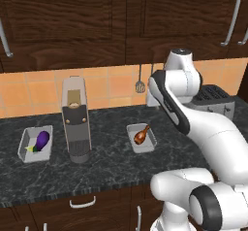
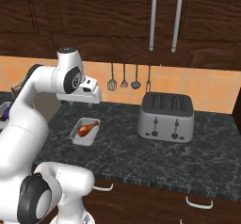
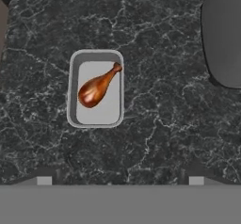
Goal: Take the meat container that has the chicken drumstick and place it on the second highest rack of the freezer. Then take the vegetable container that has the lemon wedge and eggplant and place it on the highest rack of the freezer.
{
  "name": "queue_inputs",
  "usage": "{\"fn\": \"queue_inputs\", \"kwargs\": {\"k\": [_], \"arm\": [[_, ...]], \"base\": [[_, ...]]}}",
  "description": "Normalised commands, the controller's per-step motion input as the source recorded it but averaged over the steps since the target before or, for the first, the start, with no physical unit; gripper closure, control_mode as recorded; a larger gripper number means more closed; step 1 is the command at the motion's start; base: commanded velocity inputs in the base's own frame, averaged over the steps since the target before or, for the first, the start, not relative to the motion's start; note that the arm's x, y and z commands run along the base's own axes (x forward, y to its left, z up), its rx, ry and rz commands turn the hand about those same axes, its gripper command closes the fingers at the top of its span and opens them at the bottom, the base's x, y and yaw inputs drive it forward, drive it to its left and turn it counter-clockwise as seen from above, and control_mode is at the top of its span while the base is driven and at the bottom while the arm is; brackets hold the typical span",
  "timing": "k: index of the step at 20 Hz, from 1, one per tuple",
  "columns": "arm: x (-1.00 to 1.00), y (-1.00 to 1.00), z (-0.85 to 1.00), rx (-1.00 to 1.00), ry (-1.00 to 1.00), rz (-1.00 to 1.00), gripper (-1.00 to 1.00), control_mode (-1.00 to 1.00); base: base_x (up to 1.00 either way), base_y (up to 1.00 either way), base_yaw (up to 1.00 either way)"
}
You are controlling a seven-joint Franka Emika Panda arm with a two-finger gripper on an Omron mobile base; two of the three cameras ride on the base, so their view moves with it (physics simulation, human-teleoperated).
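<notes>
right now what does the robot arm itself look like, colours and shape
The arm is glossy white, built of thick rounded segments, with dark grey to black bands at the joints and a grey cap on top of the upper joint. The gripper is a white block ending in two small light grey fingertips. No cables are visible.
</notes>
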Motion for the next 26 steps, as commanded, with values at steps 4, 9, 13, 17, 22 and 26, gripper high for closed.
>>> {"fn": "queue_inputs", "kwargs": {"k": [4,9,13,17,22,26], "arm": [[0.02,0.0,-0.41,0.0,0.07,-0.08,-1.0,-1.0],[0.17,0.0,-0.28,0.01,0.05,-0.13,-1.0,-1.0],[0.28,0.0,-0.38,0.06,0.02,-0.22,-1.0,-1.0],[0.08,0.0,-0.6,0.12,0.01,-0.3,-1.0,-1.0],[-0.05,0.07,-0.62,0.09,0.06,-0.41,-1.0,-1.0],[-0.01,0.06,-0.52,0.0,0.08,-0.43,-1.0,-1.0]], "base": [[0.0,0.0,0.0],[0.0,0.0,0.0],[0.0,0.0,0.0],[0.0,0.0,0.0],[0.0,0.0,0.0],[0.0,0.0,0.0]]}}
